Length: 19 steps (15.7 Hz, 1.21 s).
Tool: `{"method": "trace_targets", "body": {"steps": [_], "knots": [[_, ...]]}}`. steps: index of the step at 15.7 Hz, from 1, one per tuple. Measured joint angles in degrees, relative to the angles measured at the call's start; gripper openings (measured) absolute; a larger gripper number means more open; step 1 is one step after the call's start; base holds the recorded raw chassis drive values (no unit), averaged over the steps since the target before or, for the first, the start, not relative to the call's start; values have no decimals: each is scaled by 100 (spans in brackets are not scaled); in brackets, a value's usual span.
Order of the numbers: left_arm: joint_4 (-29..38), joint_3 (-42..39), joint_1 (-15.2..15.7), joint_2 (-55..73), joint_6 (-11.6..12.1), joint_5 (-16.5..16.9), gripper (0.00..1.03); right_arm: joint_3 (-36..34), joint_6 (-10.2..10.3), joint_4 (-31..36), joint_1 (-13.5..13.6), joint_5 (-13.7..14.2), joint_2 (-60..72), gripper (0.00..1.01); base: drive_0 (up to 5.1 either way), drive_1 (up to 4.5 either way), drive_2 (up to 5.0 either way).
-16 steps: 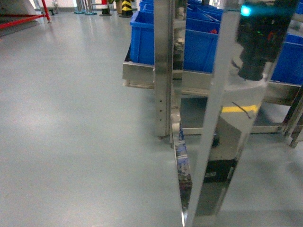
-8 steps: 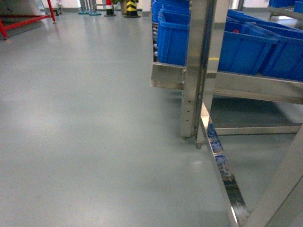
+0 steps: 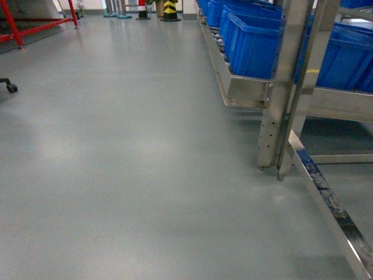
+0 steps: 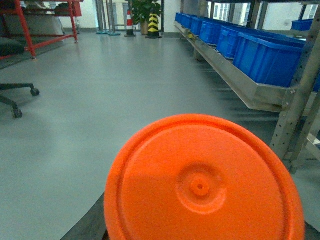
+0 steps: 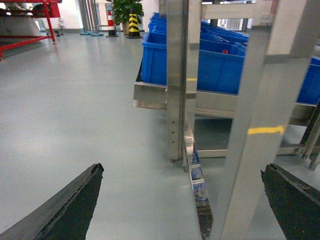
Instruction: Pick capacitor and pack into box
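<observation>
Fingers (image 5: 60,207) of the right gripper (image 5: 182,205) seen at the two lower corners of the right wrist view, dark and far apart, with nothing between them but floor and a steel post; so wide open and empty. Left gripper not visible in any view; partly closed; seen in the left wrist view only an orange round lid (image 4: 202,182) filling the lower part, very near the camera, and most likely held.

Progress, judged from this: the orange round thing looks picked up already. No pink box visible in any view; its location cannot be told. Seems a travelling stage beside the shelving, with the picking done, the carrying and the packing left to do.

Differences between views: head view gives grey floor (image 3: 128,163), a steel rack (image 3: 280,105) with blue bins (image 3: 256,44) on the right, and a red frame (image 3: 35,26) far left, but no arm at all. Only the right wrist view gives the open fingers, and also a yellow mark (image 5: 265,130) on a near post. Only the left wrist view gives the orange lid and more of an office chair base (image 4: 15,97) at the left edge; all views give a striped bollard (image 4: 153,25) by a plant, at the far end.
</observation>
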Motion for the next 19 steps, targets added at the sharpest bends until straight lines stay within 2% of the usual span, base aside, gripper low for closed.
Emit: {"method": "trace_targets", "body": {"steps": [19], "knots": [[-2,0,0,0,0,4,44,0,0,-13,0,-2,0,98,-497,244,244]]}}
